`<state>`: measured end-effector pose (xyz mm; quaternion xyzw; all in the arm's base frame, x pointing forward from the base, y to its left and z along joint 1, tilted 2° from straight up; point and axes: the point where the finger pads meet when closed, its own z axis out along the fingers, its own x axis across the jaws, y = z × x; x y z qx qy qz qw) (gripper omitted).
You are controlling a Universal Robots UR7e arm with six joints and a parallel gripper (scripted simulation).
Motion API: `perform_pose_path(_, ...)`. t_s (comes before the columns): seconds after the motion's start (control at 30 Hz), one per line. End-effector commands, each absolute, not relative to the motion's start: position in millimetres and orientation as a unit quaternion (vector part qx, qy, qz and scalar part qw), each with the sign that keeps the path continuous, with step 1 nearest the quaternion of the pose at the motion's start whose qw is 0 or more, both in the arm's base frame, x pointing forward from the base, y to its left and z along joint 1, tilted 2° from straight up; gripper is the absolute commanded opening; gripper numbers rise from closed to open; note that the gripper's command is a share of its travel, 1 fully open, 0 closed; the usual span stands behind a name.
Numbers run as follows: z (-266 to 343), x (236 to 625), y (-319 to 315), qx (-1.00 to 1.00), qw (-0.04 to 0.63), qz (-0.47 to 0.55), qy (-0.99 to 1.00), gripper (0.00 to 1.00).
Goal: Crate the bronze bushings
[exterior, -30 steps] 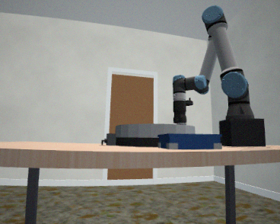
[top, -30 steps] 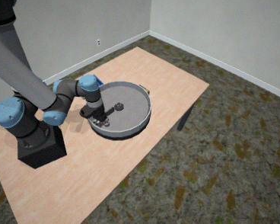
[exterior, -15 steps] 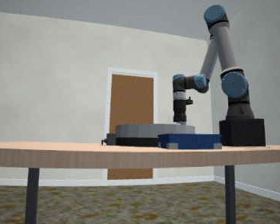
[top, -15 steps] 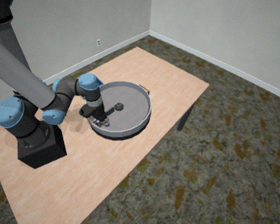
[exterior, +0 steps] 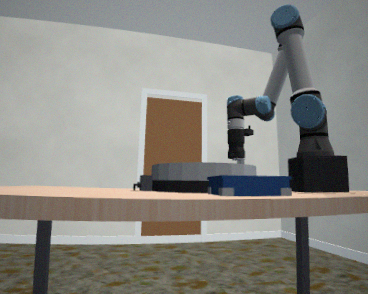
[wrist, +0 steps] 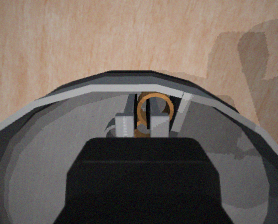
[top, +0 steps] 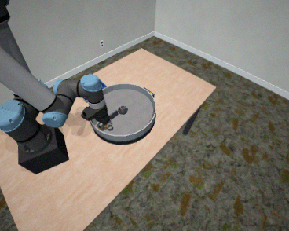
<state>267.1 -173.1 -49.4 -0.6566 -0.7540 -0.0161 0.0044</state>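
Gripping bronze bushing [wrist: 155, 111], hand [wrist: 142, 125] closed around it

I see one bronze bushing [wrist: 155, 109], a thin orange ring on edge, clamped in my tool [wrist: 142, 125] just inside the turntable's [top: 149, 119] near rim. A dark hub [top: 122, 110] sits mid-disc. The blue crate [exterior: 249, 185] stands beside it.

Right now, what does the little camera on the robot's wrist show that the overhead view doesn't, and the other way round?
Only the wrist view shows the gripper shut on a bronze bushing, its orange ring plain between the fingers.

Only the top view shows the whole arm, a dark hub at the turning table's middle, and a blue corner of the crate behind the arm.

Both show the turning table's grey rim and the wooden table top.
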Motion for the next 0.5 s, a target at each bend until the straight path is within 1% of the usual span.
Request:
perform_pose_path(0.0, -47.7, 267.3, -173.5, -0.657, 0.004, -0.016, -0.754, 0.0)
perform_pose_path(0.47, -41.7, 267.2, -173.7, -0.657, 0.004, -0.016, -0.754, 0.0)
